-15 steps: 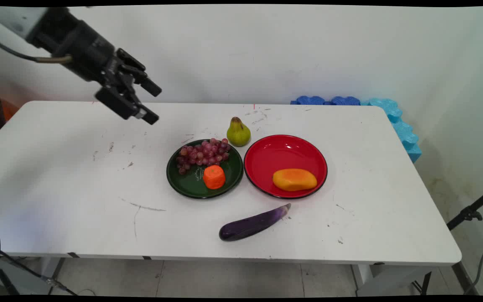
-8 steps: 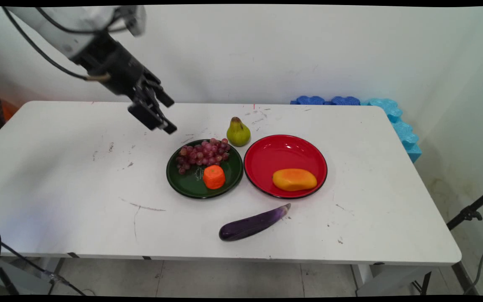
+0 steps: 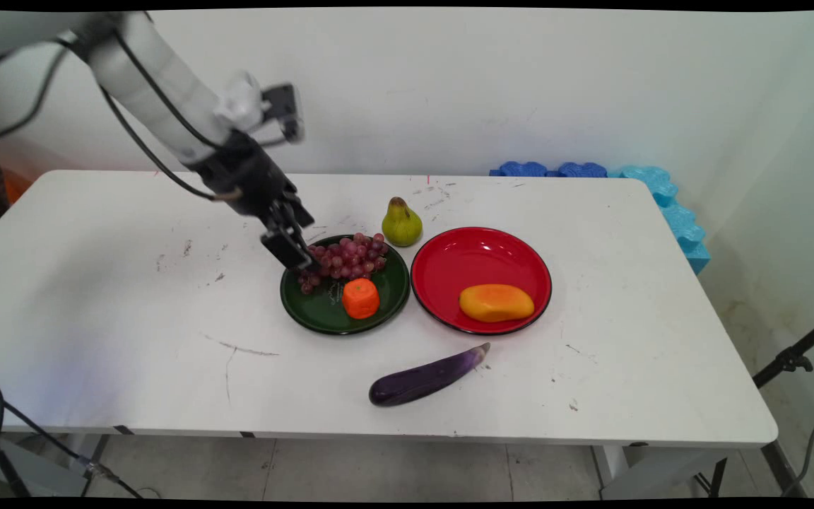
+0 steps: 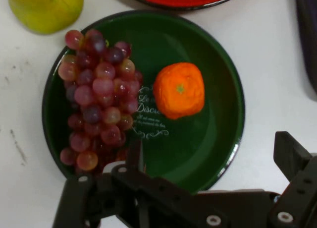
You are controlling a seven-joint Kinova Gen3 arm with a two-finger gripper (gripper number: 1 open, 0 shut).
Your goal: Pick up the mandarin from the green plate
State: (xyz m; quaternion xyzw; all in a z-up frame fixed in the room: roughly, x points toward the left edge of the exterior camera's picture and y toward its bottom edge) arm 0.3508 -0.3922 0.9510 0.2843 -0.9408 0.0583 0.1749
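Lowered and swung rightward since a second ago, the gripper (image 3: 299, 260) now hangs at the left rim of the green plate (image 3: 322, 314), its fingers (image 4: 291, 153) spread apart. Just beneath them lies the bunch of grapes (image 3: 347, 259), reddish-purple and glossy, its long axis running along the plate's far-left side in the main view. An orange (image 3: 360, 297) sits beside it on the same plate. Right of these on the worktop (image 3: 131, 297) stand a pear (image 3: 401, 223) and a red plate (image 3: 474, 261).

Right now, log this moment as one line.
gripper: open, over grapes | green plate: grapes, orange | red plate: mango
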